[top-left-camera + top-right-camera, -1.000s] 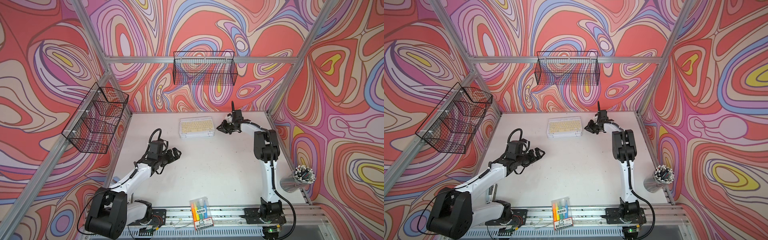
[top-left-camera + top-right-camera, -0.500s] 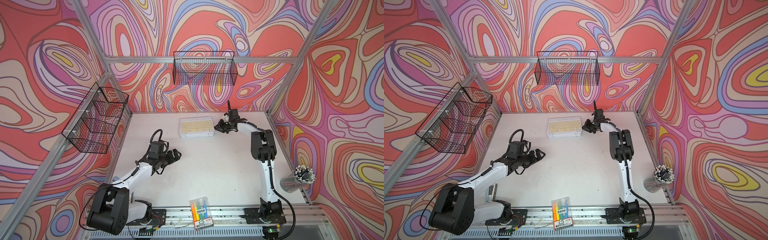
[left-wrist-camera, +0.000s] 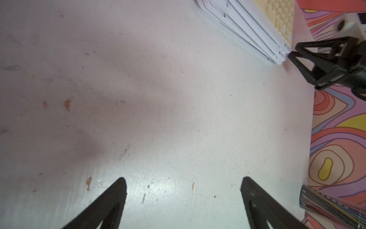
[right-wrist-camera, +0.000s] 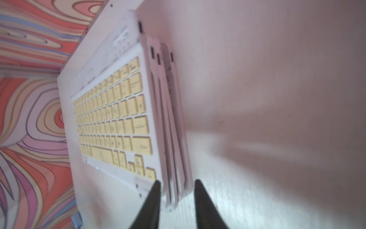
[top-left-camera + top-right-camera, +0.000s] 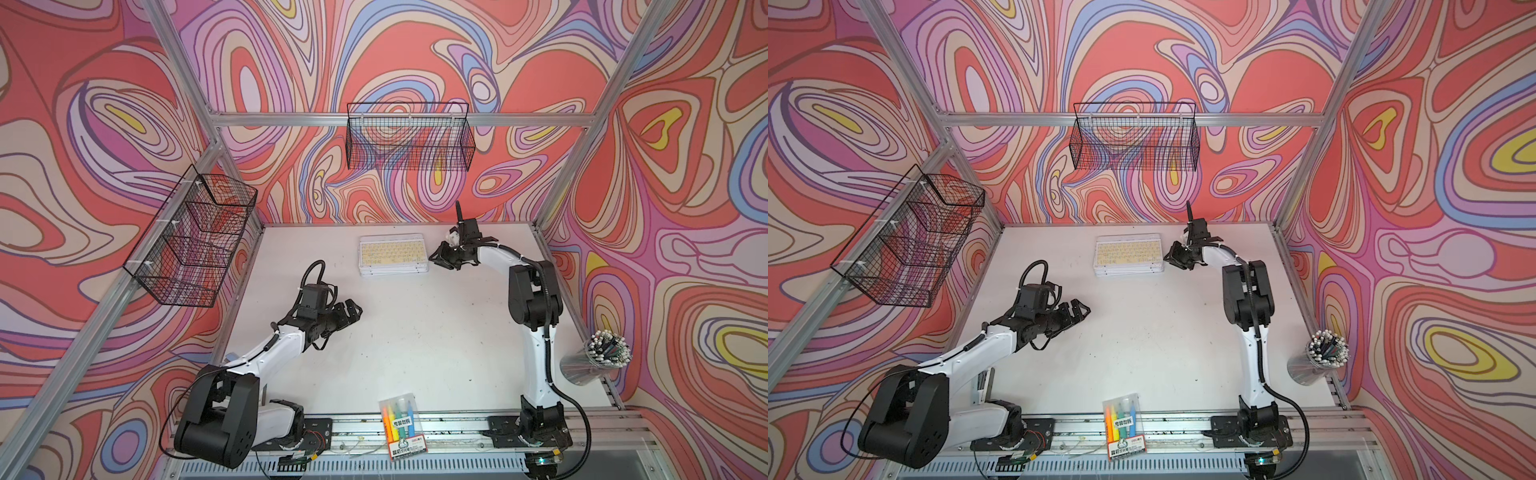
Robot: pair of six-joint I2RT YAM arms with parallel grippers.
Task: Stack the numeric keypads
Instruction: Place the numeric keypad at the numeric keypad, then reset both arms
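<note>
Take the white tabletop (image 5: 415, 353) as a clock face, with twelve at the back wall and six at the arms' bases. A black wire basket (image 5: 195, 245) with compartments hangs on the side wall out past nine o'clock. Just inside nine, the left gripper (image 5: 351, 311) hovers over bare tabletop. Its fingers (image 3: 107, 204) are spread wide with nothing between them. At six, on the front edge, lies a clear pack of coloured markers (image 5: 402, 428).

At twelve, near the back wall, the numeric keypads (image 5: 392, 253) lie flat in one stack. The top one shows yellow keys in a pale frame. Under it only white edges of the others show, slightly stepped and not quite flush. A second wire basket (image 5: 409, 137) hangs on the back wall above them.

At one o'clock the right gripper (image 5: 435, 257) sits low at the stack's right-hand near corner. Its fingers (image 4: 152, 204) are parted, and in the right wrist view the stepped edges line up with the gap. I cannot tell whether they touch the stack. At four o'clock, on the right edge, stands a clear cup of pens (image 5: 598, 365).
</note>
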